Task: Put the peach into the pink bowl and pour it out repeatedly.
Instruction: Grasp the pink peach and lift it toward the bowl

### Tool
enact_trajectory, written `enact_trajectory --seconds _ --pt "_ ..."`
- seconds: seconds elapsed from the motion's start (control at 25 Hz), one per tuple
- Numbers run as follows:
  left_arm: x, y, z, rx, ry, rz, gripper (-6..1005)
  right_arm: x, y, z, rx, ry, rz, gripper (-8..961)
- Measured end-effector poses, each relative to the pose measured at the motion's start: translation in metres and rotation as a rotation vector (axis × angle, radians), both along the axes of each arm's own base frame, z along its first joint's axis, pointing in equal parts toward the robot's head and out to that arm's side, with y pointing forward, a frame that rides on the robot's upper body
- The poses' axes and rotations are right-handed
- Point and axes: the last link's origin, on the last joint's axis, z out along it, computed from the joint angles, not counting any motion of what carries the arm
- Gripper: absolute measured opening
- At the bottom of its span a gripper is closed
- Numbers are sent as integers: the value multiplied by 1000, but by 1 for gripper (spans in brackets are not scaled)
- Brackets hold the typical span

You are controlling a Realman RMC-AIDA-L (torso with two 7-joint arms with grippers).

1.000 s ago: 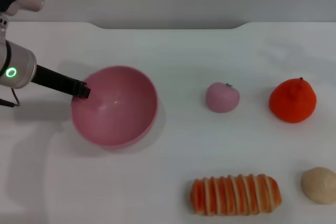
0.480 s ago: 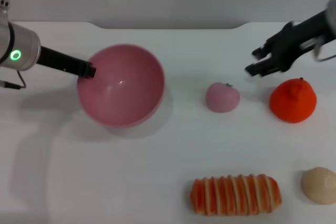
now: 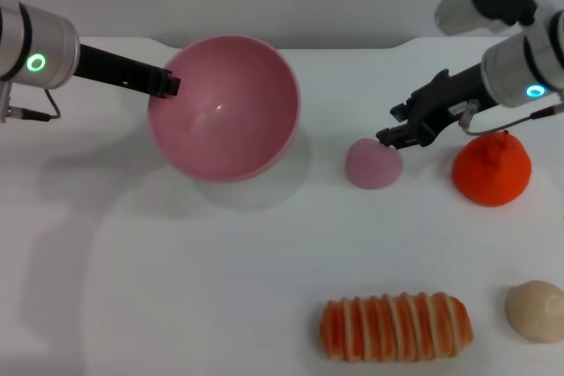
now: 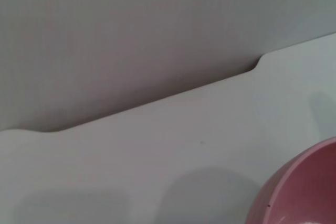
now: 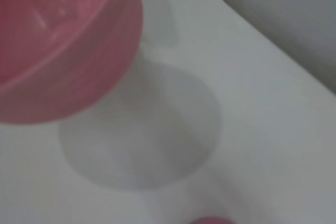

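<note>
Since a moment ago, the right pincer [image 3: 394, 136] is dropping, spread, onto the peach [image 3: 373, 165] on the counter [image 3: 220, 288] (pickup step; next it needs closing), while the left pincer [image 3: 168, 85], pinching its rim, is lifting the pink bowl [image 3: 224, 108].

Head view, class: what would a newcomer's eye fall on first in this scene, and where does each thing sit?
First the pink bowl, lifted off the table at the robot's left, its rim held by the left gripper; its shadow lies beneath it. Next the right gripper, just above the small peach at the middle. Then the bright orange fruit to the peach's right.
</note>
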Motion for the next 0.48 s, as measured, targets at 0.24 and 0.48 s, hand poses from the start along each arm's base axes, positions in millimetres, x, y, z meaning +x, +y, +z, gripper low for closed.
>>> enact_trajectory --seconds 0.24,0.48 --pt "5 1 -3 -1 -8 -17 47 6 -6 -19 -27 -13 -5 442" --pt "9 0 -9 -19 -10 -31 48 12 -10 -29 -36 -25 -11 440"
